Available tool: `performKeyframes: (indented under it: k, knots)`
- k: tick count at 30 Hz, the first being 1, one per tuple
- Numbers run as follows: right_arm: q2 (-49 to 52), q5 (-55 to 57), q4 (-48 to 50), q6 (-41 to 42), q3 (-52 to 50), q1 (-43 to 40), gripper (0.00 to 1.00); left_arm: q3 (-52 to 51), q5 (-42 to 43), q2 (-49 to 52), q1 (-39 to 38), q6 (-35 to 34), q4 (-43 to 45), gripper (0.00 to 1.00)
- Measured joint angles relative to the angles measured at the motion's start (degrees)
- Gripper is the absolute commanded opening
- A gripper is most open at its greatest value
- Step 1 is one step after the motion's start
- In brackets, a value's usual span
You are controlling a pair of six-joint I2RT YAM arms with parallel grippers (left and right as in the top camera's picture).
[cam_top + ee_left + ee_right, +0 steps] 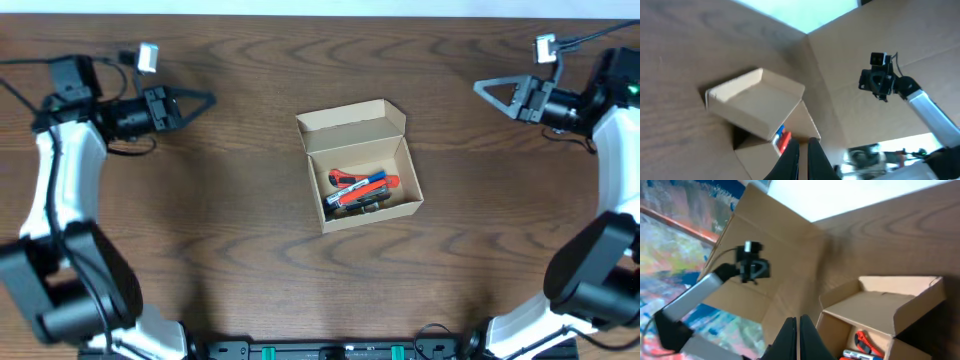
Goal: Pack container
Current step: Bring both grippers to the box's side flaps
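One container (352,125) between left tool (205,99), right tool (480,88)

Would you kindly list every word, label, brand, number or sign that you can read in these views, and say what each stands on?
No text can be read in any view.
The container: plain cardboard, no print visible.
The red, blue and black items inside it: any labelling is too small and blurred to read.
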Motion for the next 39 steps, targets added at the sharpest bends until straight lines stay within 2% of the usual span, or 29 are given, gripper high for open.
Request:
performKeyframes:
  k: [7,18,28,39]
  knots:
    - [5.38,-0.15,-0.44,-0.15,0.00,1.01,0.01,-0.46,2.36,10.38,0.00,0.02,0.85,0.06]
    - [17.97,-0.50,1.11,-0.22,0.00,3.93,0.01,-0.46,4.20,20.44,-1.86,0.24,1.14,0.06]
    - [25.59,-3.52,5.46,-0.24,-0.02,4.90,0.01,-0.48,7.45,22.40,-8.15,2.84,6.99,0.06]
    - [29.20,-4.26,9.94,-0.24,-0.02,4.90,0.01,-0.48,7.45,22.40,-11.61,4.17,7.50,0.06]
